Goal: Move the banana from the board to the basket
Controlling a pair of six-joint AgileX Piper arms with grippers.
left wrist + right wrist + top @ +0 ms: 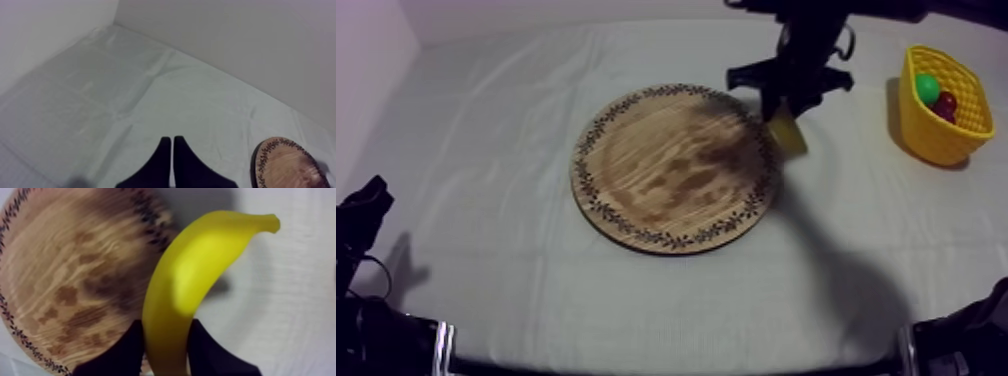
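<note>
Carry step, judged in hand: the right gripper (791,105) clasped the banana (185,288) between both fingers near one end, the rest of the fruit curving out beyond the jaws past the rim of the wooden board (676,168). The next move called for travel rightward to the yellow basket (936,125), then release above it. The left gripper (172,145) rested clenched on nothing

Banana (185,283): yellow, curved, gripped near one end between the two black fingers of the right gripper (165,343). It crosses the rim of the round wooden board (666,170), with its tapered tip out over the cloth (290,313). Board: flat on the cloth, with a dark patterned rim. Yellow basket (936,130): upright to the right of the board and well apart from it.
</note>
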